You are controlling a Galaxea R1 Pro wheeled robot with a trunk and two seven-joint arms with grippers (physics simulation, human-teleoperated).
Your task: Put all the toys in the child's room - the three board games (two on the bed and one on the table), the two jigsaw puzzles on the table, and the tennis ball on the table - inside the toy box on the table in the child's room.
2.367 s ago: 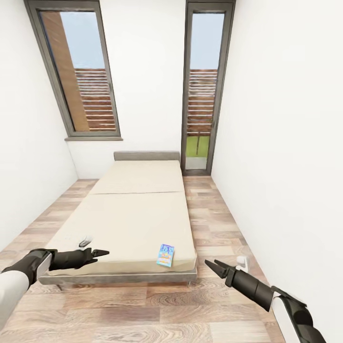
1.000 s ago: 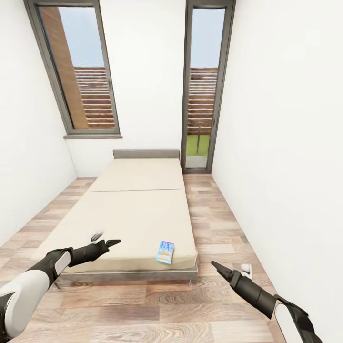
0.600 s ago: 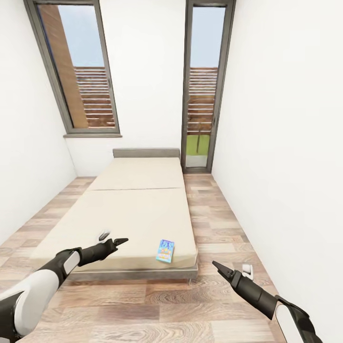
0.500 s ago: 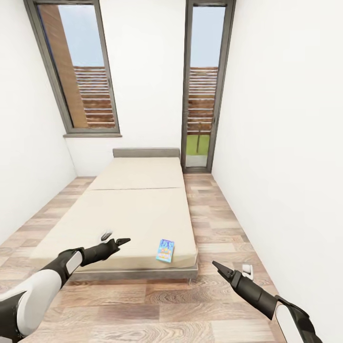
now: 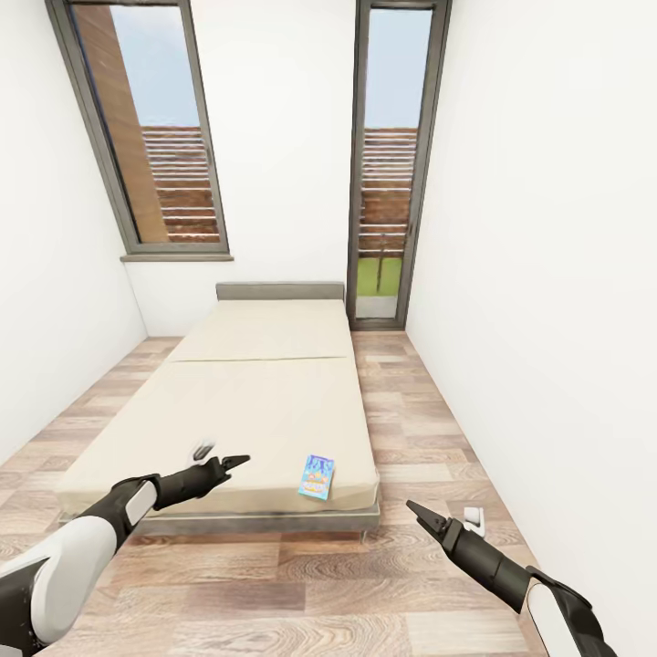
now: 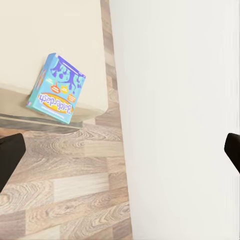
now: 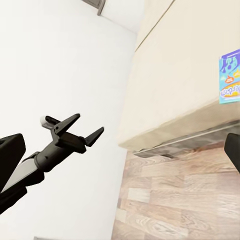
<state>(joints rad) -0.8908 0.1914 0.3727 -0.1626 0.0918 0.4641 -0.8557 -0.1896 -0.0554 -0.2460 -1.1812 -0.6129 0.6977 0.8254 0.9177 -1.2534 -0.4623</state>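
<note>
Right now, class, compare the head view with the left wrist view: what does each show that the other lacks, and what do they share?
The head view adds two tall windows, the headboard, and the left pincer and right pincer seen from outside, both open and empty. The left wrist view adds the lettering on the blue box, seen close up. Both show that box lying near the foot corner of the bed, the plank floor and the white wall.

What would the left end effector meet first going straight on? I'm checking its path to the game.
Probably the white wall, not the blue board game near the bed's corner; depth is unclear.
</note>
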